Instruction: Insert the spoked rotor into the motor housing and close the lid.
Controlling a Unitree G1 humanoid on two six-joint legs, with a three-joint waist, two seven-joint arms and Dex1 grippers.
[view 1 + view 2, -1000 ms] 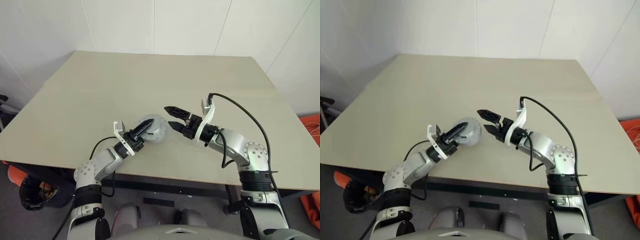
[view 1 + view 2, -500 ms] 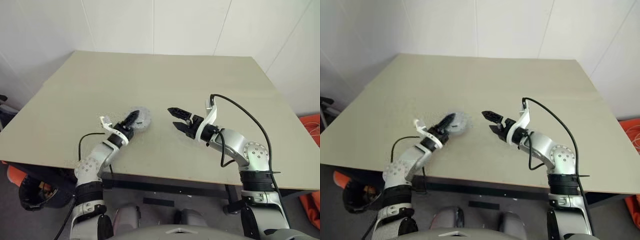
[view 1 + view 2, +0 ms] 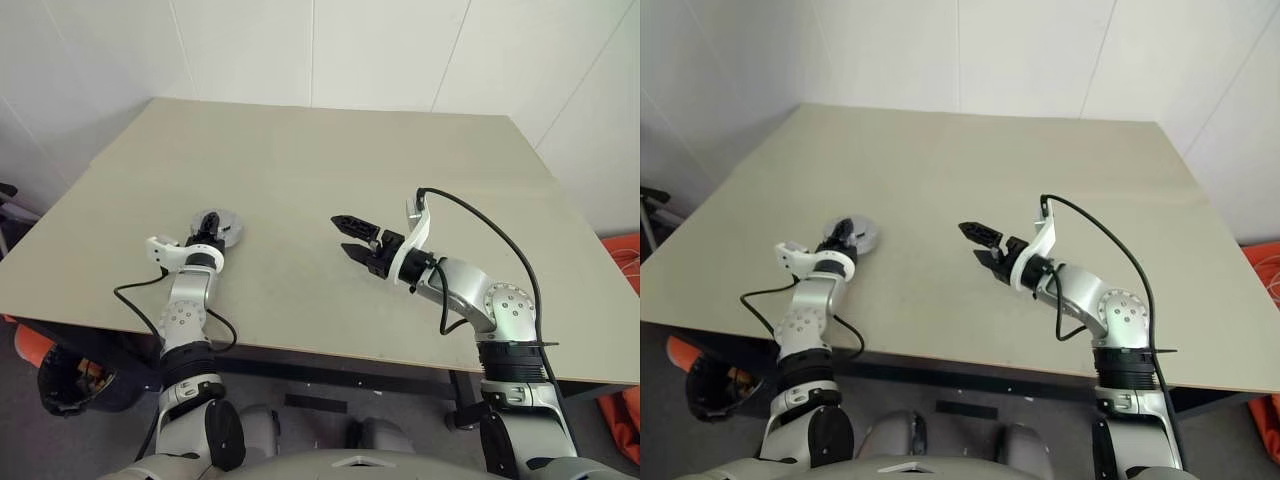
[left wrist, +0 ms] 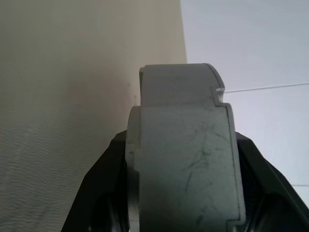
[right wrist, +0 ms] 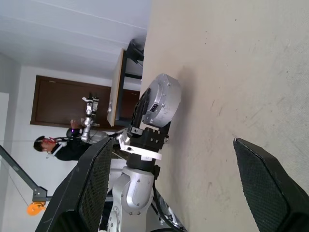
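Note:
A silvery-grey round metal piece, which I take for the motor housing with its lid [image 3: 226,223] closed, is held just above the table at its left front. My left gripper [image 3: 207,230] is shut on it. In the left wrist view the closed motor stands edge-on as two stacked grey layers between the black fingers [image 4: 104,188]. The right wrist view has the same piece [image 5: 164,96] in that gripper, across the table. The spoked rotor is hidden. My right gripper [image 3: 340,233] hovers over the table's middle, open, nothing between its fingers, pointing left.
The beige table [image 3: 330,140] runs back to a white wall, its front edge close to me. An orange thing [image 3: 625,250] lies on the floor at the right. In the right wrist view a person [image 5: 50,145] stands far off beyond another table.
My left arm has swung to the left with the grey round piece in its grip, and its wrist has turned closer to level. The right gripper has stayed in place.

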